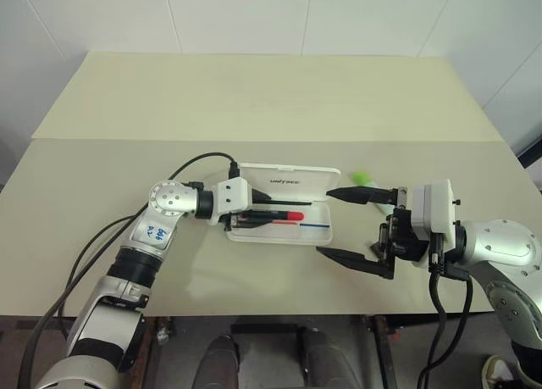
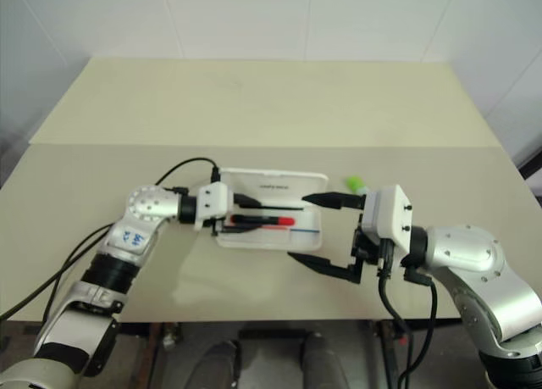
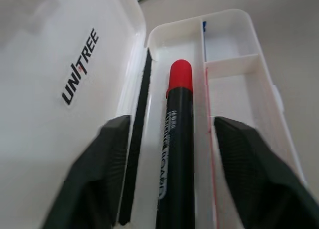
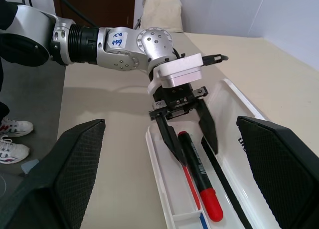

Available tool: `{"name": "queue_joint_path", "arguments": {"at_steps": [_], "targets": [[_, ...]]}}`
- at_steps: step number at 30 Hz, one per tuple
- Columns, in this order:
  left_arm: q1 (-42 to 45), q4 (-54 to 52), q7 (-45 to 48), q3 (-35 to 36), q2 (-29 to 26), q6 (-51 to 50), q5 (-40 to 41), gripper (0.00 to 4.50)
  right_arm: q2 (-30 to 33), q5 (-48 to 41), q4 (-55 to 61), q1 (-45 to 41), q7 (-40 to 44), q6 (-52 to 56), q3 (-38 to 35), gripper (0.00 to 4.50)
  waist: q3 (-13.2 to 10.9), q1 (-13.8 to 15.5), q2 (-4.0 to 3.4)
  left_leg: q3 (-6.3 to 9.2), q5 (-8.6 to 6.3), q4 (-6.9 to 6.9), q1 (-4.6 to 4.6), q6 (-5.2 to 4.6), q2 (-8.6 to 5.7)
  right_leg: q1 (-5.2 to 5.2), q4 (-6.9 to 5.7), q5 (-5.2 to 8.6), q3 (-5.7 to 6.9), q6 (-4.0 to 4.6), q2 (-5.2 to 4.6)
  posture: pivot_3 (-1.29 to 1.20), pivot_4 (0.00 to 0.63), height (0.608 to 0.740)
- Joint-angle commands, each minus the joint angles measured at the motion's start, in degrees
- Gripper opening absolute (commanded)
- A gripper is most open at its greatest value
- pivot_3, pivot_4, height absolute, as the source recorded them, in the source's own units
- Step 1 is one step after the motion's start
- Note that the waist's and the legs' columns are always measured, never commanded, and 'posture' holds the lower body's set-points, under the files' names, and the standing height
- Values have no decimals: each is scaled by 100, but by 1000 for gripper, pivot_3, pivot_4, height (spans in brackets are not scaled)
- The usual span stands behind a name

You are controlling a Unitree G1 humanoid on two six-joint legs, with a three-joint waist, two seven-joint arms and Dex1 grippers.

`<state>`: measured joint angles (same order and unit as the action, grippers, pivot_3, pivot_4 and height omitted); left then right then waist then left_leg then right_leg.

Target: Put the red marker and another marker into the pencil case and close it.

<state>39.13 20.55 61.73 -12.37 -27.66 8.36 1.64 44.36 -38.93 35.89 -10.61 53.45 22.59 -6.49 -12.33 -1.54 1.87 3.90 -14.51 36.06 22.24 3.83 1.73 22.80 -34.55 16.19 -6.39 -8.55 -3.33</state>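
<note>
Spanning the near half of the scene, the table (image 1: 102,236) carries the pencil case (image 1: 318,234), which lies open with its lid (image 1: 288,181) folded back on the far side. The red marker (image 1: 273,216) is seen lying inside the tray, its long axis parallel to the long side of the case, red cap toward the robot's right. The left gripper (image 4: 188,134) is positioned over the left end of the tray with its fingers parted on either side of the barrel; no contact with the marker can be made out. The right gripper (image 1: 356,228) is held just right of the case, its fingers spread wide and empty. Another marker (image 1: 362,179), green-capped, lies on the table just beyond the right gripper's far finger, so the right arm is judged the nearer for its pickup
</note>
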Motion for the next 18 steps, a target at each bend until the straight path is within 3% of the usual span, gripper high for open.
{"name": "queue_joint_path", "arguments": {"at_steps": [1,2,18], "targets": [[38,-267,188,-9,38,14,191,4046,-35,-1,171,6,-40,-83,-34,4500,0,0,0,0,0,-1,0,0,0,0,0,0,0,0,0,0,150,740],[-7,-376,340,-3,39,-94,335,4342,-36,3,170,11,-38,-87,-35,4500,0,-2,0,0,0,-1,0,0,0,0,0,0,0,0,0,0,150,740],[-683,-1656,790,402,-351,-1023,1286,4342,-32,63,-466,-75,-423,410,-253,4500,0,-4,0,0,0,0,-3,0,0,0,-7,5,-1,9,0,0,150,740]]}}
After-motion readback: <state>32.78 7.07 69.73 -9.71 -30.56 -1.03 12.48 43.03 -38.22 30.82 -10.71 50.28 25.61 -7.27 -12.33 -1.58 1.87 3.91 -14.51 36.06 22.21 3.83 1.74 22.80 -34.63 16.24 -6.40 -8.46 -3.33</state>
